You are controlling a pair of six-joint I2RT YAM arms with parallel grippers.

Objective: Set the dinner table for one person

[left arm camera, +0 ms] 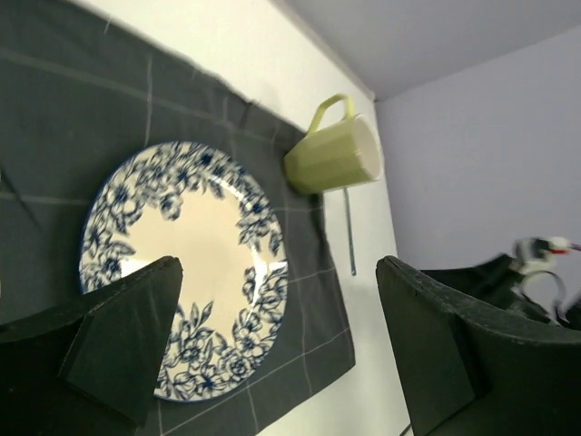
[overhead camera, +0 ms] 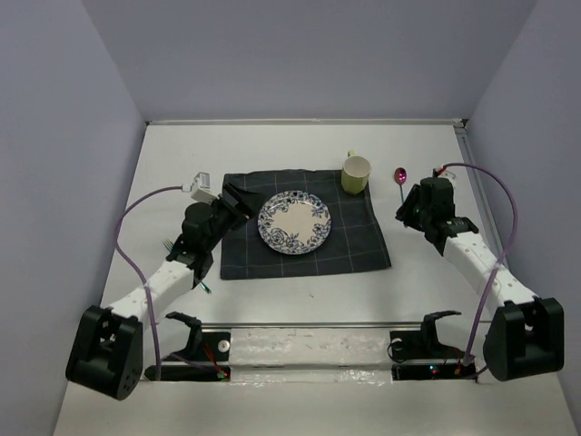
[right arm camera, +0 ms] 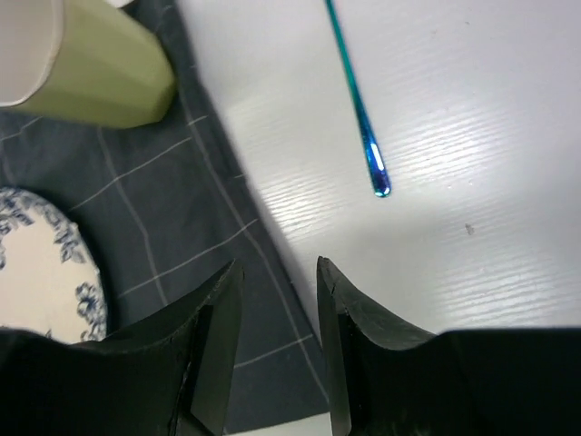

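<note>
Across the middle of the white dinner table [overhead camera: 300,295] lies a dark checked cloth [overhead camera: 363,245], with a blue-flowered plate [overhead camera: 294,221] at its centre and a green mug [overhead camera: 356,173] upright on its far right corner. On bare tabletop just right of the mug I see a spoon [overhead camera: 400,175], clear of the cloth. My left gripper [left arm camera: 277,268] hangs over the cloth's left side, facing the plate, jaws wide apart and empty. My right gripper [right arm camera: 277,268] hovers at the cloth's right edge near the spoon's handle tip, jaws parted only narrowly, holding nothing.
</note>
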